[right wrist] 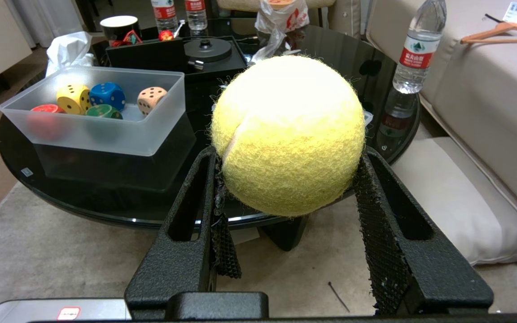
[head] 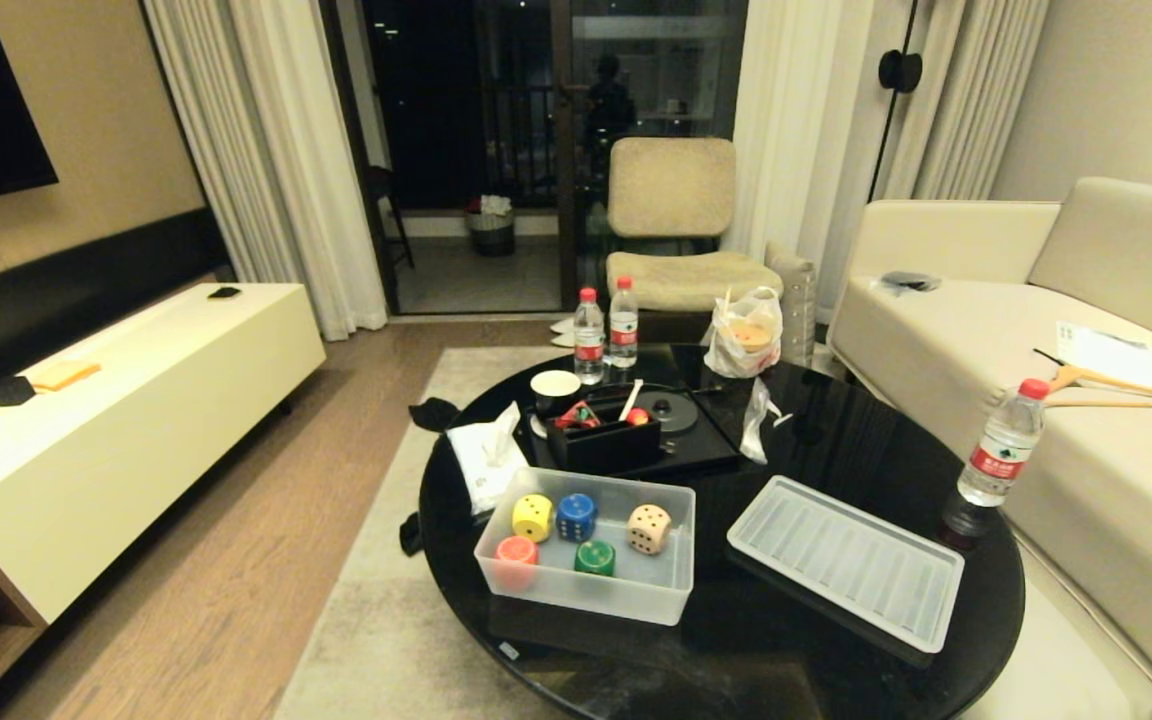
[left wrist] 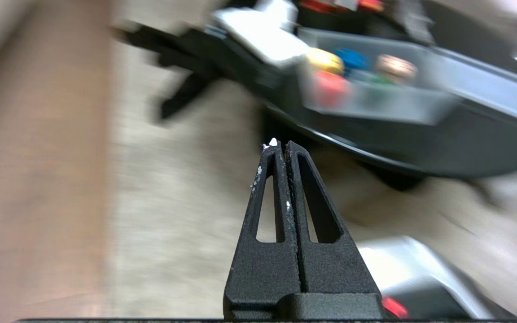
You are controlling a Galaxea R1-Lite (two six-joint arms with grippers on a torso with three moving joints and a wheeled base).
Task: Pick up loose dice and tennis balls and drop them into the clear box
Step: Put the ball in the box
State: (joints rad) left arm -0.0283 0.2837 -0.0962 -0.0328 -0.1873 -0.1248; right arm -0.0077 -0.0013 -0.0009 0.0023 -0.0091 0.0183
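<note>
- The right gripper (right wrist: 287, 179) has its two padded jaws pressed against the sides of a tennis ball (right wrist: 288, 134), held low and short of the near edge of the round black table (head: 836, 440), well short of the clear box (head: 584, 545).
- The left gripper (left wrist: 280, 148) is pinched together with nothing between its fingers, out over the rug beside the table, on the box's left.
- All five dice (head: 576, 517) already lie inside the box.
- Risk: the jaws meet the ball low on its curve, so a jolt could squeeze it out onto the rug.
- Risk: released off-centre, the ball could bounce off a die or the box rim and roll off the table.
- Risk: the lid (head: 844, 560), right of the box, lies near the likely path.
</note>
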